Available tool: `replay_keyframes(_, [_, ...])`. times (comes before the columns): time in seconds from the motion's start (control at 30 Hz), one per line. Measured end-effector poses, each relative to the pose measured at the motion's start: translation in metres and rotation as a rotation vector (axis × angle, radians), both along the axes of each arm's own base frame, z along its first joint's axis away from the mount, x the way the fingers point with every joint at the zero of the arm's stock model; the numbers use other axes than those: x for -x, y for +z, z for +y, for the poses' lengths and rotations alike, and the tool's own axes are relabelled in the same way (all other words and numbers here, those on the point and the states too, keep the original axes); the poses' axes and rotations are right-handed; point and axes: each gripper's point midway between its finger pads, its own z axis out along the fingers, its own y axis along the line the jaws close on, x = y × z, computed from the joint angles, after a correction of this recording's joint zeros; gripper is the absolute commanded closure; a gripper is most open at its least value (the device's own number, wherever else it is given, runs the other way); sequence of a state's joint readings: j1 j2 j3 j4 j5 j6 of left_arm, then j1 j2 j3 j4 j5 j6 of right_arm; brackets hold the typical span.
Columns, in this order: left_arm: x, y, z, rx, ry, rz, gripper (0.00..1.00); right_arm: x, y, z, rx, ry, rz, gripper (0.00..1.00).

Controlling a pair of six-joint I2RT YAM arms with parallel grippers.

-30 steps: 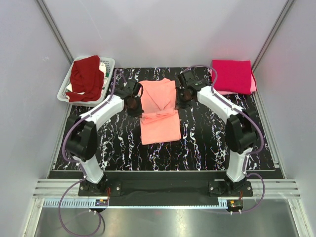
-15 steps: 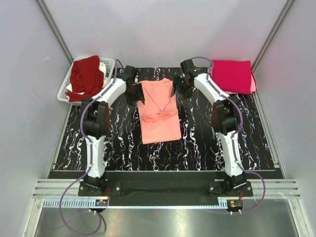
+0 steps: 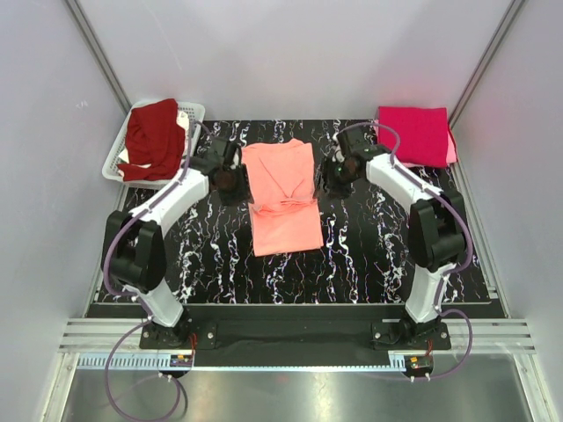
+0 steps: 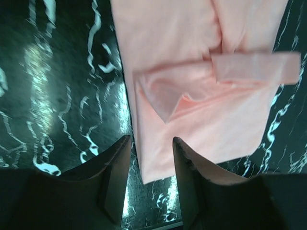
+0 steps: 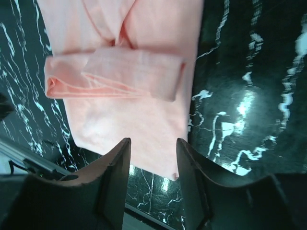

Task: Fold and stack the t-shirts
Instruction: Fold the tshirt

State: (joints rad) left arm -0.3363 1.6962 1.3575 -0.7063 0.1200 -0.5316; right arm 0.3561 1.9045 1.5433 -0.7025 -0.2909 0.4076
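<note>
Left wrist view: we see the left claw (image 4: 151, 141) parted, empty, above the salmon t-shirt (image 4: 201, 120); the right claw (image 5: 152, 142) likewise.

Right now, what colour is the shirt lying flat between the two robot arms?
The t-shirt is plain salmon-peach with no pattern. The top external view shows it best.

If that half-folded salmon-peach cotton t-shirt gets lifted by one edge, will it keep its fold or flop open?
Probably floppy: the salmon-peach cotton t-shirt lies flat with soft rounded creases, so it would likely sag and unfold. Its loose folded-over flap looks apt to slip open. Pushed across the black marbled table, it would probably bunch rather than slide whole.
</note>
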Motion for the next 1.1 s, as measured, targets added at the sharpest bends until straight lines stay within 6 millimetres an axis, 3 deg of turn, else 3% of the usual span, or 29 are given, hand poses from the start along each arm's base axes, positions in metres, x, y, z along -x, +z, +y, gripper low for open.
replay_keyframes(0.17, [0.024,-0.036,-0.023,-0.009,-0.05,0.057,0.6,0.021,-0.02,0.018,-0.033,0.062,0.042,0.74])
replay_keyframes(0.4, [0.016,-0.078,-0.034,-0.019,-0.044,0.112,0.62,0.008,-0.048,0.023,-0.035,0.06,0.084,0.76])
replay_keyframes(0.57, [0.001,-0.09,-0.039,-0.029,-0.04,0.133,0.62,-0.011,-0.063,0.03,-0.022,0.066,0.095,0.76])
replay_keyframes(0.73, [-0.044,-0.08,-0.046,-0.016,-0.025,0.094,0.62,-0.054,-0.057,0.04,-0.025,0.062,0.056,0.71])
replay_keyframes(0.83, [-0.07,-0.061,-0.034,-0.004,0.016,0.062,0.55,-0.09,-0.04,0.039,-0.043,0.043,-0.001,0.5])
replay_keyframes(0.9, [-0.083,-0.047,-0.022,-0.001,0.041,0.025,0.47,-0.101,-0.028,0.032,-0.049,0.033,-0.034,0.37])
replay_keyframes(1.0, [-0.08,-0.028,-0.004,-0.012,0.071,-0.011,0.34,-0.093,-0.02,0.017,-0.048,0.015,-0.046,0.28])
replay_keyframes(1.1, [-0.052,-0.012,0.006,-0.012,0.073,-0.032,0.32,-0.044,-0.021,0.001,-0.041,0.001,0.009,0.21])
